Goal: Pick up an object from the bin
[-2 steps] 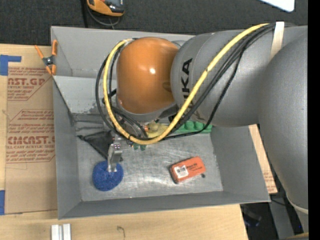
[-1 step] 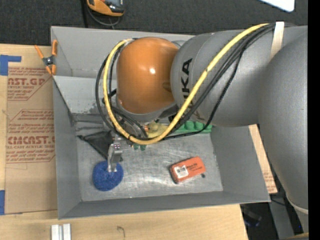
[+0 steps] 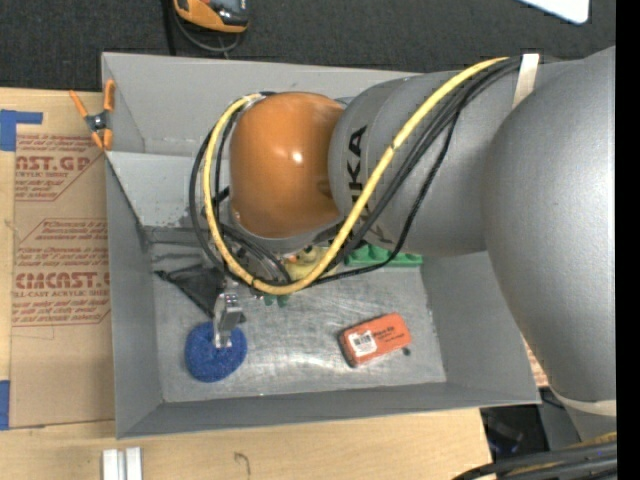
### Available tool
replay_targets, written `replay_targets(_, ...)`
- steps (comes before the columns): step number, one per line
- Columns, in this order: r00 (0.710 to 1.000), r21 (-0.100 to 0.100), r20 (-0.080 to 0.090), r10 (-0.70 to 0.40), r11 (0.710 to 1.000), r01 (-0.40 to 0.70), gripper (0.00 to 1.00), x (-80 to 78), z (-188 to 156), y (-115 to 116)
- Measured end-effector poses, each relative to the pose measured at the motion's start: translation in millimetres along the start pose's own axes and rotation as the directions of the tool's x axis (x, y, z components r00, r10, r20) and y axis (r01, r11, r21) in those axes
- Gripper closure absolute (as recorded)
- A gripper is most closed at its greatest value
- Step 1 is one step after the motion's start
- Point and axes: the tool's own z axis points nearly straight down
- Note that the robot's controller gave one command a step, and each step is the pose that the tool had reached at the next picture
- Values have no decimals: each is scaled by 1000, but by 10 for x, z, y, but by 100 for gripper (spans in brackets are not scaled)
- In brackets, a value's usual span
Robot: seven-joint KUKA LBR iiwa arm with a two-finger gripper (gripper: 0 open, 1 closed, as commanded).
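Gripper (image 3: 228, 325) over blue disc (image 3: 208, 361), bin (image 3: 300, 394) lower left

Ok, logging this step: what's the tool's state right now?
Tool: open or closed cannot be told; it sits right at the blue disc.

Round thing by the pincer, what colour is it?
The round thing is blue; the camera view shows it best.

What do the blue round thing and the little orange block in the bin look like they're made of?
The blue round thing looks like sponge or fuzzy fabric: matte, with a rough, nubbly edge. The orange block looks like smooth plastic or coated card, with a white barcode label; which is unclear.
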Motion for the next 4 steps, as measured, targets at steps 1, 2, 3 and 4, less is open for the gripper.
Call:
replay_targets(1,1000,5,-15,-12,1000,12,0,14,442,-47)
replay_targets(2,1000,3,-10,-19,1000,19,0,390,805,-5)
replay_targets(3,997,3,-10,82,997,-82,0,362,1127,70)
replay_targets(4,999,0,-5,48,999,-48,0,307,1218,78)
